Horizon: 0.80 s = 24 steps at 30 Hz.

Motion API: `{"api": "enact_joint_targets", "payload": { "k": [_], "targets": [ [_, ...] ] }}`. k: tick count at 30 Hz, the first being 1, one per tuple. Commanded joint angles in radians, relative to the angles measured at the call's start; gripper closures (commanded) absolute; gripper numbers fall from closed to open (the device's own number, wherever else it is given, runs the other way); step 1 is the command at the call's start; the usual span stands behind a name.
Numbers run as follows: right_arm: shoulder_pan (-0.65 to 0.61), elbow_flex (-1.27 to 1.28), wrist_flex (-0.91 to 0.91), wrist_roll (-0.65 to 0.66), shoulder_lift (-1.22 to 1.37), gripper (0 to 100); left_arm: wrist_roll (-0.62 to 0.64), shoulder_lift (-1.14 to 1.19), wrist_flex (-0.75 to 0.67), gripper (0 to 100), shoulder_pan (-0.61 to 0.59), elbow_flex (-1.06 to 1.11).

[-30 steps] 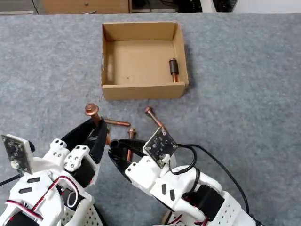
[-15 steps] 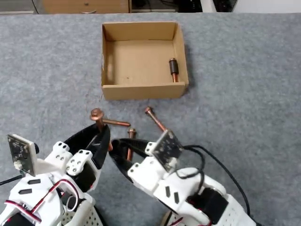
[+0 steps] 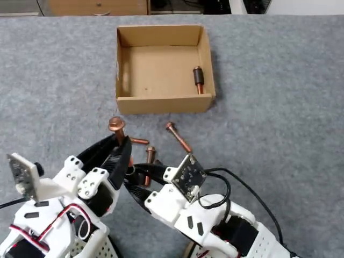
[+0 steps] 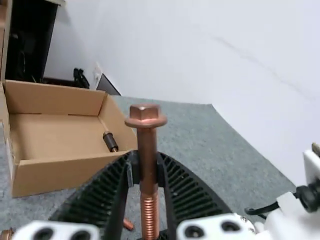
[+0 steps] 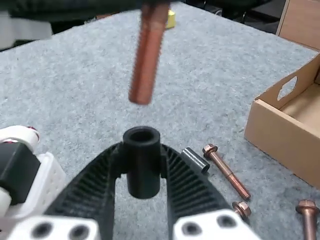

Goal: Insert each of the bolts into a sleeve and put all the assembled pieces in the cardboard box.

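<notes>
High view: three loose bolts (image 3: 177,137) (image 3: 149,157) (image 3: 138,141), one gripped bolt (image 3: 116,128), one boxed assembly (image 3: 199,79).

Copper bolt (image 4: 146,170) held tip-down over a black sleeve (image 5: 142,162)
Both are clamped upright, the threaded tip just above the sleeve's open bore, apart. Three loose bolts (image 3: 178,136) and a spare sleeve (image 5: 195,159) lie flat near the open cardboard box (image 3: 161,103), which holds one sleeved bolt (image 3: 199,79) by a side wall

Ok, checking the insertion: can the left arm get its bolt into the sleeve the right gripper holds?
Probably yes: the bolt in the left gripper hangs just above the sleeve, its bore open, nothing between.
</notes>
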Motion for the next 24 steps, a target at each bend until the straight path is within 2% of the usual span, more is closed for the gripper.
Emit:
{"api": "enact_joint_targets", "payload": {
  "k": [1,10,24],
  "targets": [
    [-0.013,-0.015,-0.002,-0.011,-0.119,99.8,-0.008,0.004,-0.032,98,0.017,0.006],
    [-0.010,-0.030,-0.003,-0.011,-0.127,99.8,-0.058,-0.050,-0.020,98,0.017,0.021],
    [-0.008,-0.065,-0.011,-0.005,-0.127,99.8,-0.052,-0.053,-0.018,98,0.018,0.029]
  ]
}}
